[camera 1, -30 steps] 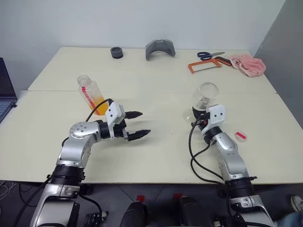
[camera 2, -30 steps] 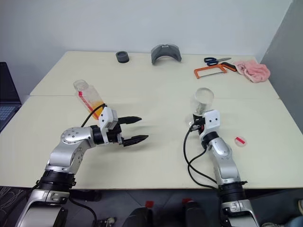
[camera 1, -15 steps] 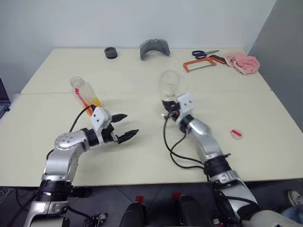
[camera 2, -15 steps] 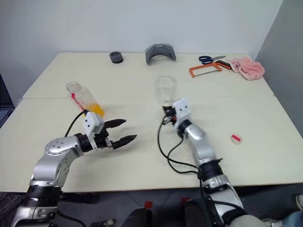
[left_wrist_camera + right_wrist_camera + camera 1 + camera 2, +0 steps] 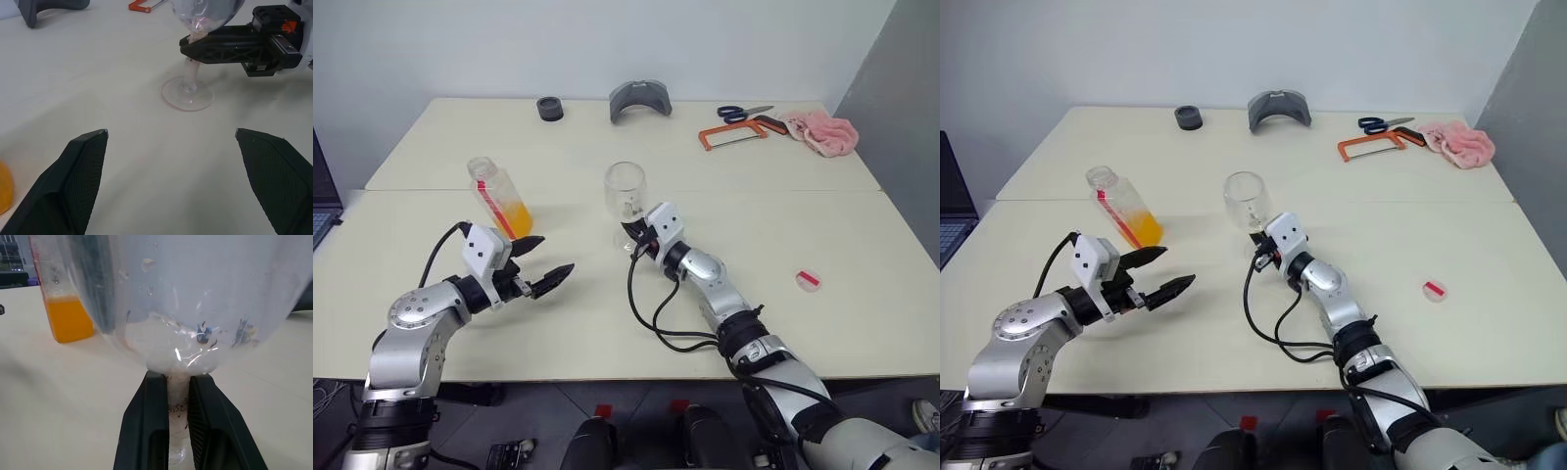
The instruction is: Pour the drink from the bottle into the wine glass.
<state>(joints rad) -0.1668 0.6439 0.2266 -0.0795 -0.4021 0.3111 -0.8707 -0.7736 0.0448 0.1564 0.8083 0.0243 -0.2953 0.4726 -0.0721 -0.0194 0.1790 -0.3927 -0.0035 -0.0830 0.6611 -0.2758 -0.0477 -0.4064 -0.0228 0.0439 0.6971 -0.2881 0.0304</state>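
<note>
The wine glass (image 5: 626, 192) stands upright near the middle of the bench (image 5: 862, 255), bowl up, its round foot on or just above the surface. The right claw (image 5: 178, 421) is clamped on the thin stem directly under the bowl, one black finger on each side. The right arm reaches in from the near edge, forearm slanting toward the robot's left, a black cable looping beneath it.

The bottle (image 5: 499, 196) stands on the bench to the left of the glass, its long axis leaning slightly, uncapped mouth uppermost, with the drink (image 5: 514, 214) filling the lower part. The left claw (image 5: 539, 262) hovers just in front of the bottle with its fingers spread wide, holding nothing and pointing level toward the glass; the left elbow is bent out to the side.

The left wrist view shows the glass foot (image 5: 188, 94) that the head views hide behind the right claw. The right wrist view shows the orange liquid beside the bowl. A small red cap (image 5: 811, 281) lies far right
</note>
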